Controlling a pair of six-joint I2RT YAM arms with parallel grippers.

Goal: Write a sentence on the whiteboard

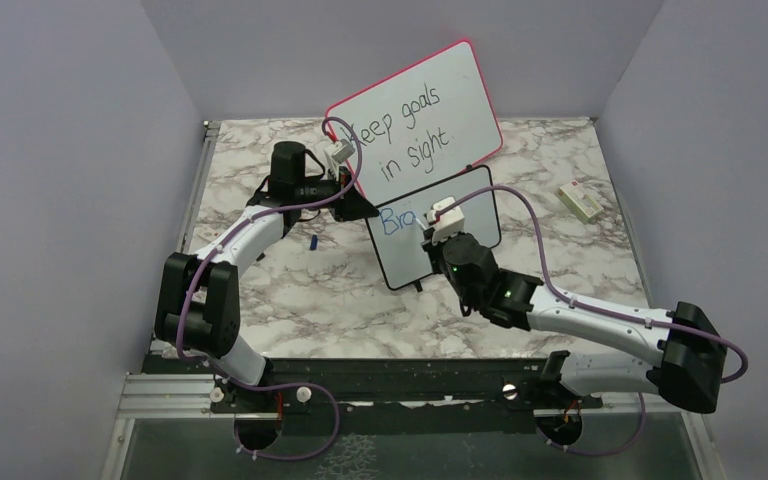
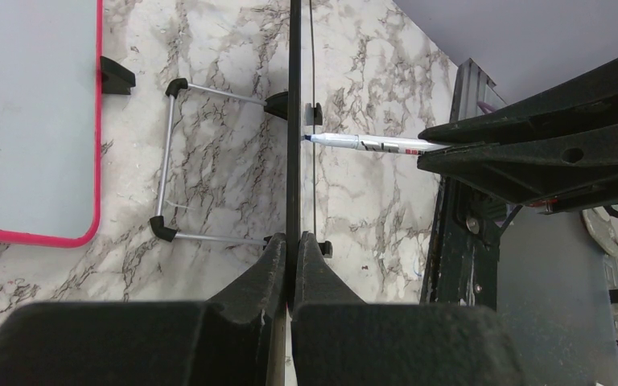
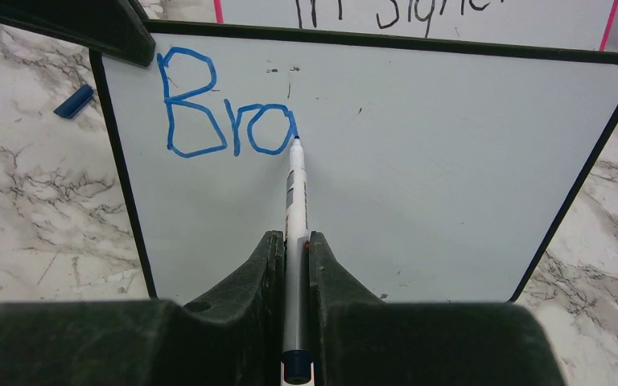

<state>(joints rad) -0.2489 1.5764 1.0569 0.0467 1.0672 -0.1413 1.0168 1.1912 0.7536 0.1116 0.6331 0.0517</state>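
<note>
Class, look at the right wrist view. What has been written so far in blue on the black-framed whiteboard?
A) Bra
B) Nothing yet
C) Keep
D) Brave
A: on the whiteboard the blue letters read only "Bra", and the tip of the marker sits at the end of the "a".

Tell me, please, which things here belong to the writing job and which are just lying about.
In use: the whiteboard, the blue letters, the marker, the right gripper holding it, the left gripper clamping the board's edge.
Lying about: the pink-framed board, the blue cap, the small white block.
</note>
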